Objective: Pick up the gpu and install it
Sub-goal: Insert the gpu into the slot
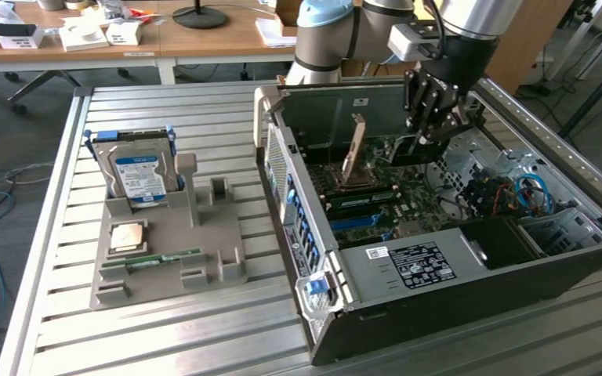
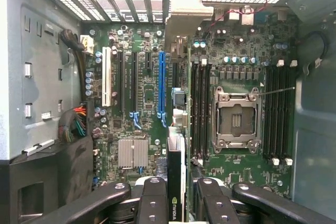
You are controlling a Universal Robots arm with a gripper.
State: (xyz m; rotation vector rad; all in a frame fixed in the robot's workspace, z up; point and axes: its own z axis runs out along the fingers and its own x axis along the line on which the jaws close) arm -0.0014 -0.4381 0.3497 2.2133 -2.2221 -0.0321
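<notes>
A robot arm's black gripper [image 1: 429, 133] reaches down into an open dark-grey metal computer case [image 1: 437, 290] that lies on its side on a ribbed metal table [image 1: 175, 337]. The fingers [image 2: 152, 200] are narrowed, clamped on either face of the gpu [image 1: 360, 153], a thin dark-green circuit card with a pale beige metal bracket along one end. In the wrist view the gpu [image 2: 176, 156] appears edge-on between the gripper [image 2: 176, 205] halves, above the green motherboard [image 2: 142, 103] and just beside a long blue expansion slot [image 2: 161, 82]. Whether its edge is touching a slot, I cannot tell.

In the exterior view, at 9 o'clock from the case, a grey moulded tray [image 1: 212, 258] holds a blue-labelled hard drive [image 1: 139, 172].

Risks, as I judge them: if the card sits tilted in the grasp or is off the slot line, pressing could bend it or damage the slot, and the bracket could catch the case's rear wall.
</notes>
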